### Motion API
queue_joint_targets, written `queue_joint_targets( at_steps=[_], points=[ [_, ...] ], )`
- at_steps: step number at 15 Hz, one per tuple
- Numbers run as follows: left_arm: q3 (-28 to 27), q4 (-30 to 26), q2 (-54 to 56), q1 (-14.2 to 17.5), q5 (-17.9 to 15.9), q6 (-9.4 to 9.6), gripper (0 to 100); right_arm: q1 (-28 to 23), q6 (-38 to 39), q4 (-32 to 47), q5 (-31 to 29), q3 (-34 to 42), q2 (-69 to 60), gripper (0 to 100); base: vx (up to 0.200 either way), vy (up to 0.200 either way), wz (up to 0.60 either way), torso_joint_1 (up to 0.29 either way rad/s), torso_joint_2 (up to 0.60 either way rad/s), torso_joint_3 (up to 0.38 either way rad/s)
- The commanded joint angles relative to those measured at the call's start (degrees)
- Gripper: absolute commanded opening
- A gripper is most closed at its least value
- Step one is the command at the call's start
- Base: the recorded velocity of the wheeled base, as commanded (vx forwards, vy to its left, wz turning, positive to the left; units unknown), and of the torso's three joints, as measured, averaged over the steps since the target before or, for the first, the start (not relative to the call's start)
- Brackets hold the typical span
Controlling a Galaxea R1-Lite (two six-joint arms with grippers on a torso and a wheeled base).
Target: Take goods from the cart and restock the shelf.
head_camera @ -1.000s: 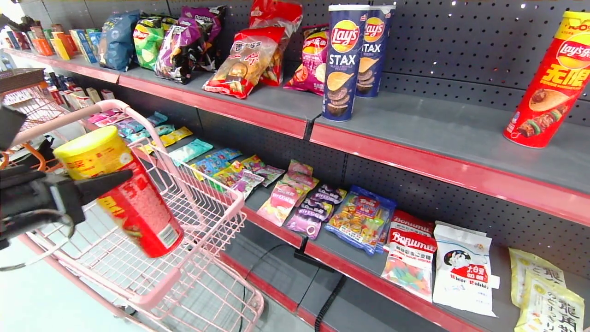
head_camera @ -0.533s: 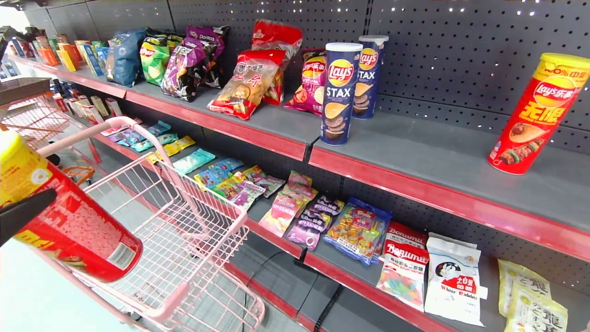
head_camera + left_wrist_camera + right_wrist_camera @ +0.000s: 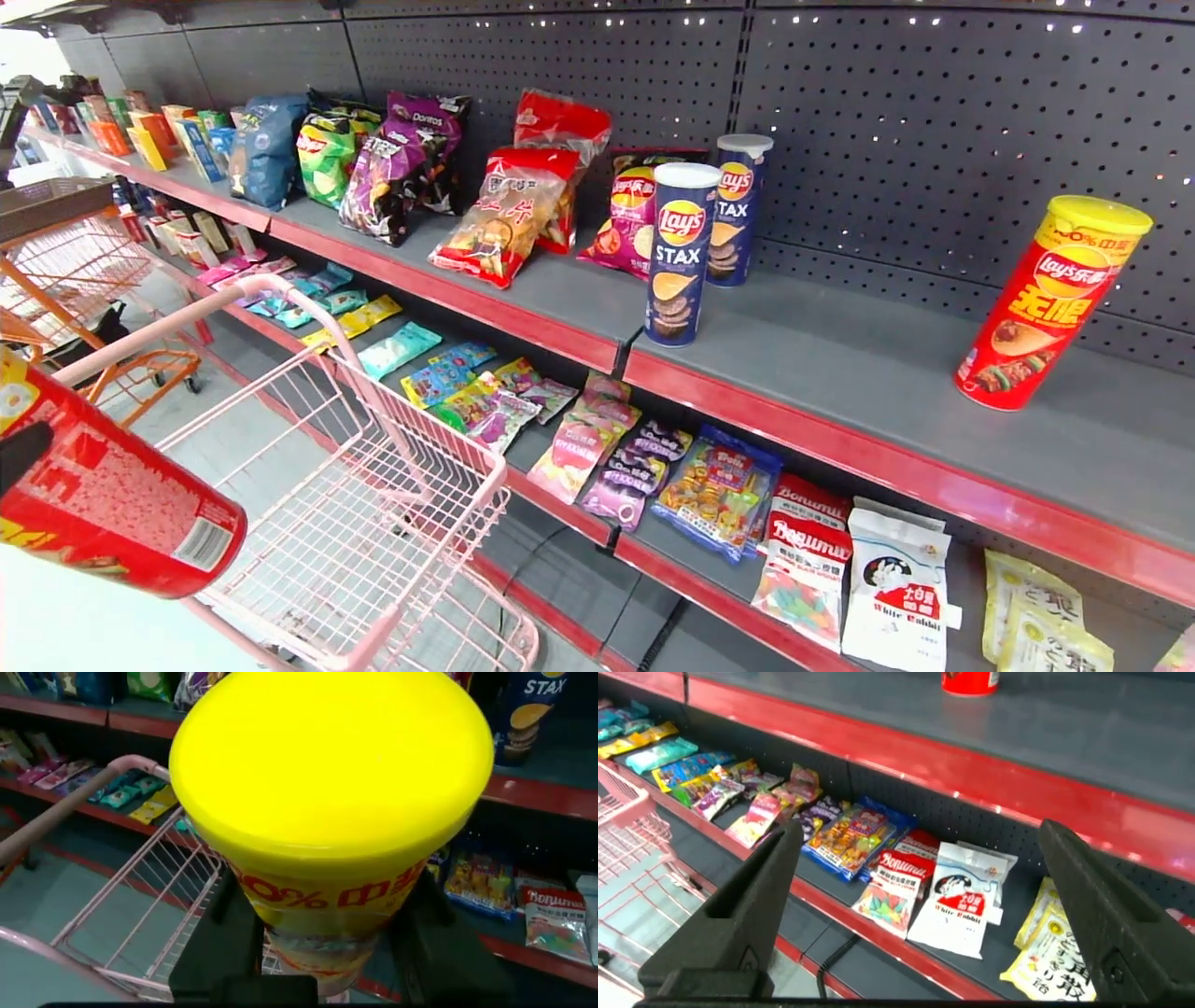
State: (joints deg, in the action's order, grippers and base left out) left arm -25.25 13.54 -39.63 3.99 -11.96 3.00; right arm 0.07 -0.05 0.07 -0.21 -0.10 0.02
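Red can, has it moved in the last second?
Yes. Against the cart, the can has shifted left, from over the basket to its left side.

Orange wire cart stands far left, in the background. Blue crisp canister upright, second blue canister just behind it. Crisp bags lean beside them. White sweet bag lies flat. Black cable trails below.

At the head view's left edge, red chip can cut off, lid end mostly beyond it.
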Motion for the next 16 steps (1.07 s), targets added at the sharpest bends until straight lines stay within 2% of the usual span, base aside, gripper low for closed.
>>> queue_joint_targets(
  at_steps=[1,6,10,13,16],
  points=[
    [1.8,0.0,2.1,-0.1,-0.2,0.69,0,0.0,0.0,0.0,-0.1,0.0,0.1,100,0.000,0.000,-0.60,0.173,-0.43,-0.246],
    [2.9,0.0,3.2,0.0,0.3,0.96,0,0.0,0.0,0.0,-0.1,0.0,0.1,100,0.000,0.000,-0.60,0.037,-0.08,-0.041],
    [4.4,-0.1,3.3,0.1,0.9,3.33,0,0.0,0.0,0.0,0.0,0.0,0.1,100,0.000,0.000,-0.60,0.006,0.00,0.002],
    [5.0,-0.1,4.4,0.1,0.9,3.68,0,0.1,0.0,0.0,0.0,0.0,0.1,100,0.000,0.000,0.00,0.000,0.00,0.000],
    [9.3,-2.6,9.8,0.0,0.2,3.77,0,0.0,-0.2,0.0,0.1,0.0,0.1,100,0.000,0.000,0.00,0.000,0.00,0.000]
  ],
)
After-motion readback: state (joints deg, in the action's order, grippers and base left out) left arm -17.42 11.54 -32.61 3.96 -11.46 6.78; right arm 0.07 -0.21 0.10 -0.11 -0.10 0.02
